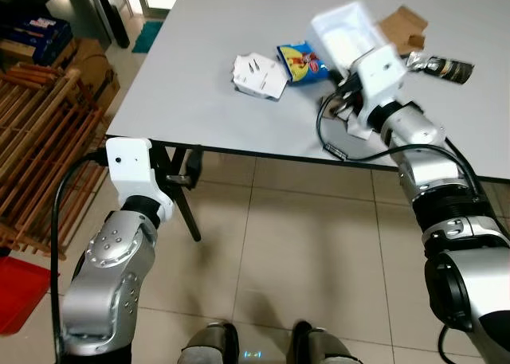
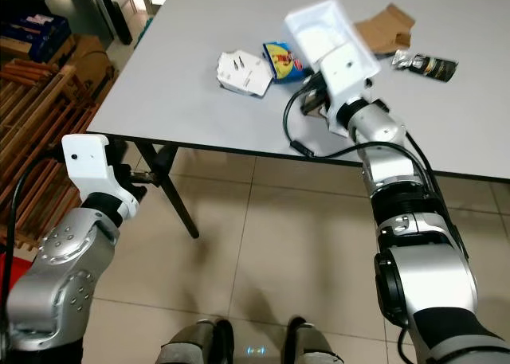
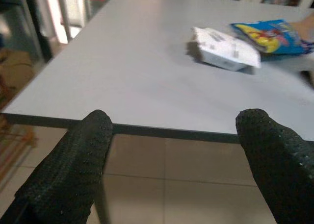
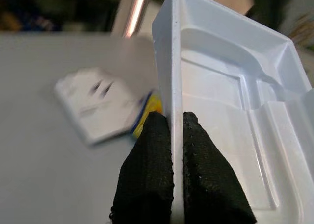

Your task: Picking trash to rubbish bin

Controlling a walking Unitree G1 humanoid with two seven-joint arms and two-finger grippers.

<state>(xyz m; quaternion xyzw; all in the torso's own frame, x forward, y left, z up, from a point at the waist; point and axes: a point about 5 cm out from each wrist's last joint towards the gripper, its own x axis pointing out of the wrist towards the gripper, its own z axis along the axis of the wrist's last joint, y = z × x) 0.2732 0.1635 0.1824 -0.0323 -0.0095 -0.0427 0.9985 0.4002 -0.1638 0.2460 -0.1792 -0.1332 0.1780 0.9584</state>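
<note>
Pick step done: right pincer [image 4: 176, 136] pinches the rim of a white moulded plastic tray [image 4: 235, 116], lifted above the grey table [image 1: 199, 61]. Left pincer [image 3: 176, 150] idles wide at the table edge. Next, judged: carry to a bin.

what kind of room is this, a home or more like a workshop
Probably a workshop or lab room. A plain grey table with litter on it stands on a tiled floor, with a wooden slatted rack and cardboard boxes beside it.
</note>
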